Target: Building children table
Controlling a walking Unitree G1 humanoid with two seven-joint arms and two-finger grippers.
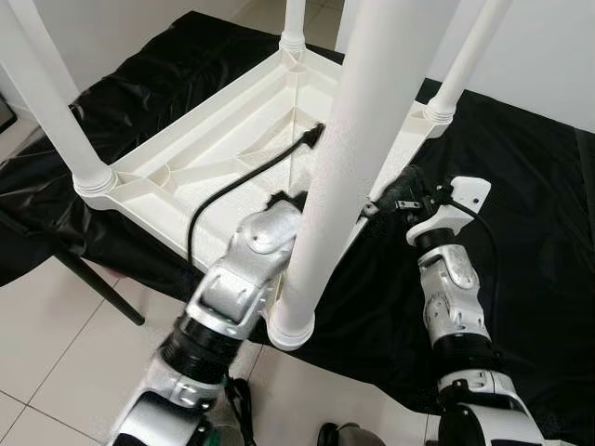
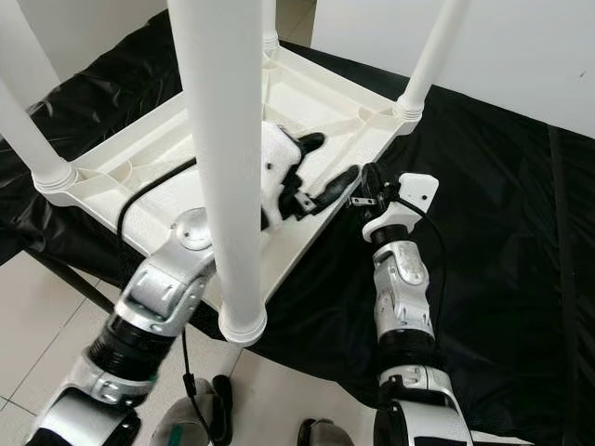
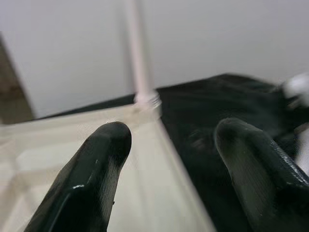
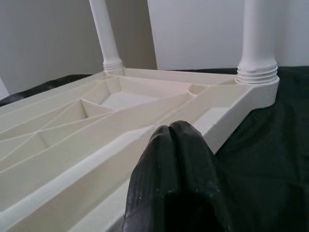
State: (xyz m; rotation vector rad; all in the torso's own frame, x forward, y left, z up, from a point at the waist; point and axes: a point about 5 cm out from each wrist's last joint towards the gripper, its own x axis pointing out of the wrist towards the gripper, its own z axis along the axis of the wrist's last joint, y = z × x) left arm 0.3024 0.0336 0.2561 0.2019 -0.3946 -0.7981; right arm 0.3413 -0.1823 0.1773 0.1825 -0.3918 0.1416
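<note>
On the black sheet [image 1: 521, 167] lies the upturned white tabletop [image 1: 232, 158], four legs screwed in and standing up; assembly looks nearly done. From the right eye, the left gripper [image 2: 321, 172] hovers wide over its underside, beside the near leg [image 2: 223, 158], which hides part of the arm. Its wrist view confirms spread fingers [image 3: 91, 179]. The right gripper [image 4: 176, 159], pinched closed on nothing, sits at the rim; next probably righting the table.
</note>
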